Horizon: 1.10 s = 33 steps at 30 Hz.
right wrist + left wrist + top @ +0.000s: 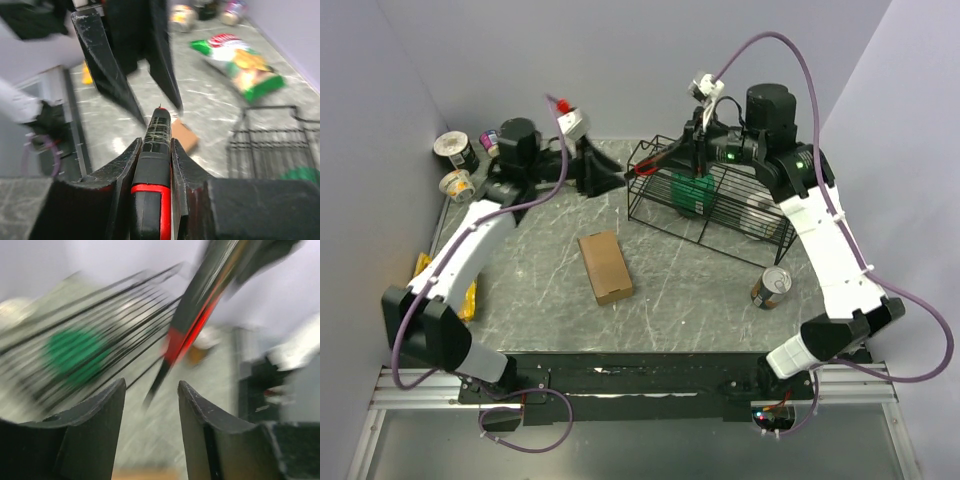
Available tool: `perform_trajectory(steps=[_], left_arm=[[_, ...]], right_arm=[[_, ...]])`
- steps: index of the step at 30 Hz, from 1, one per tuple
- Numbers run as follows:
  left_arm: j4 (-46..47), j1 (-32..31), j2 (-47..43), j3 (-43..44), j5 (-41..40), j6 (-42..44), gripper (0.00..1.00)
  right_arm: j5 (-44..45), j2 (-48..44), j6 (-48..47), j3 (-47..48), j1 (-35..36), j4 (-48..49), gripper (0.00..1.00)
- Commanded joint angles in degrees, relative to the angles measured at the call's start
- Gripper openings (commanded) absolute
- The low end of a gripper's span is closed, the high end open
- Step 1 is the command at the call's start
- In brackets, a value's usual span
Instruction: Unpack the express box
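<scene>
We grip a black-and-red tool, likely a cutter, in the right claw; the left claw gapes empty beyond its tip. The express box lies closed on the bench below both claws; next, we bring the tool to its seam.

One black wire basket serves as the reference. Inside it: one green packet. Off its near left: one brown flat cardboard box. Just off its near right corner: one upright metal tin can. Well to its left: three small round pots, one green, red and white chip bag and one yellow packet, partly hidden. Over its near left corner: one black and red pen-shaped tool. Flanking it: two white and black robot arms.
</scene>
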Motion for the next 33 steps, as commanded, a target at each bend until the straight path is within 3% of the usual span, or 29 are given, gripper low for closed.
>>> perform_trajectory(steps=[1,2,5,8,10,14,20,24,27,29,33], left_arm=[[-28.8,8.1,-10.5,-5.0,-11.7,31.1,0.52],[-35.6,9.1,-12.1,-6.7,-12.8,39.3,0.52],[-43.2,11.0,-18.5,-14.4,-18.3,51.8,0.49],[-47.1,11.0,-24.5,-22.5,-20.5,55.4,0.48],[-47.6,11.0,-26.7,-26.3,-21.3,54.8,0.45],[-44.5,11.0,-27.5,-30.8,-22.0,48.9,0.38],[-35.6,11.9,-27.3,-37.5,-17.1,41.7,0.22],[-26.9,12.4,-26.1,-42.8,-15.6,36.4,0.10],[-21.8,12.4,-23.8,-45.0,-15.1,29.2,0.02],[-16.9,12.4,-21.6,-45.1,-16.9,22.1,0.01],[-15.6,12.6,-14.2,-41.0,-21.8,9.3,0.01]], right_arm=[[11.7,-8.2,-2.1,-6.7,0.0,4.0,0.00],[11.7,-9.3,-0.8,-8.5,-0.2,5.2,0.00],[9.1,-11.2,2.8,-12.7,0.0,6.4,0.00],[10.3,-12.7,5.4,-18.2,2.0,8.9,0.00],[15.9,-14.0,2.5,-21.1,7.4,9.0,0.00],[32.6,-13.4,1.6,-21.9,12.6,8.4,0.00],[39.9,-10.0,4.1,-22.0,14.3,8.1,0.00],[54.0,-8.5,12.7,-25.4,16.6,9.1,0.00],[47.8,-6.3,11.1,-23.4,18.1,6.0,0.00],[48.2,-5.4,10.0,-24.3,19.5,7.1,0.00],[49.6,-1.1,10.0,-21.7,21.7,6.5,0.00]])
